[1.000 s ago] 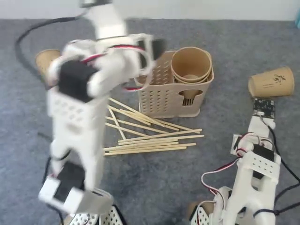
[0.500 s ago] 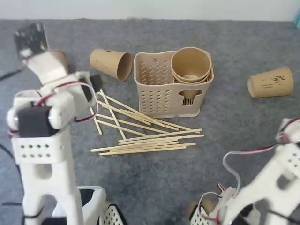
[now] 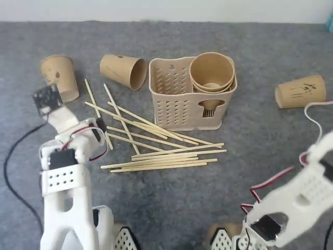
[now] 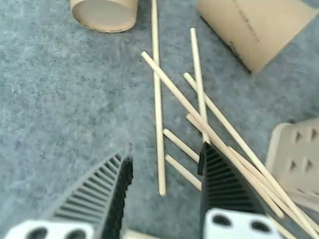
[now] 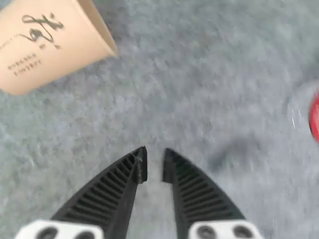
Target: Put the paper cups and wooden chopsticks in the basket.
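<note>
Tan paper cups (image 3: pixel 212 70) sit nested in the beige perforated basket (image 3: pixel 179 104) on the grey counter (image 3: pixel 250 41); three loose cups (image 3: pixel 123 71) lie tipped around it, pale wooden chopsticks (image 3: pixel 166 158) strewn in front. The left gripper (image 4: pixel 164 164) hangs open over the sticks. The right gripper (image 5: pixel 153 157), apparently all but closed and empty, hovers near a printed cup (image 5: pixel 50 40).

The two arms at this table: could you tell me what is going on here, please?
They are putting cups and chopsticks into the basket. It holds stacked cups; three cups and the chopsticks lie on the table. The left gripper hangs open over the chopsticks, holding nothing. The right gripper is almost shut and empty, near the rightmost cup.
</note>
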`<action>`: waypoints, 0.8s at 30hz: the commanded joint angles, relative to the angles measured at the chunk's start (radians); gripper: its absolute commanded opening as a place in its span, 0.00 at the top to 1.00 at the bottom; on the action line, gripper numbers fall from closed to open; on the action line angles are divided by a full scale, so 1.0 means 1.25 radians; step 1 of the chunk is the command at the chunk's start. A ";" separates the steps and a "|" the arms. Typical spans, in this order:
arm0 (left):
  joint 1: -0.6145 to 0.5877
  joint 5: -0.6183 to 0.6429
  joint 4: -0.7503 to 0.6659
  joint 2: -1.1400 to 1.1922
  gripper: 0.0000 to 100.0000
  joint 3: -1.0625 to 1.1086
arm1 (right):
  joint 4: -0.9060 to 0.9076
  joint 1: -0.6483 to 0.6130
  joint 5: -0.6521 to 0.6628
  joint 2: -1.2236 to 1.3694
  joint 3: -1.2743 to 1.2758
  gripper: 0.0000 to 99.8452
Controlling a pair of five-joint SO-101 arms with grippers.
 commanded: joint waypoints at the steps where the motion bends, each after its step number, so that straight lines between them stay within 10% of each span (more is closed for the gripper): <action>1: -0.016 -0.010 -0.103 -0.025 0.80 0.021 | 0.012 -0.044 0.018 0.165 -0.366 0.89; 8: -0.018 -0.010 -0.107 -0.025 0.80 0.025 | -0.144 -0.069 -0.021 0.446 -0.649 0.99; 24: -0.017 -0.010 -0.108 -0.022 0.80 0.024 | -0.153 -0.145 -0.141 0.477 -0.501 0.99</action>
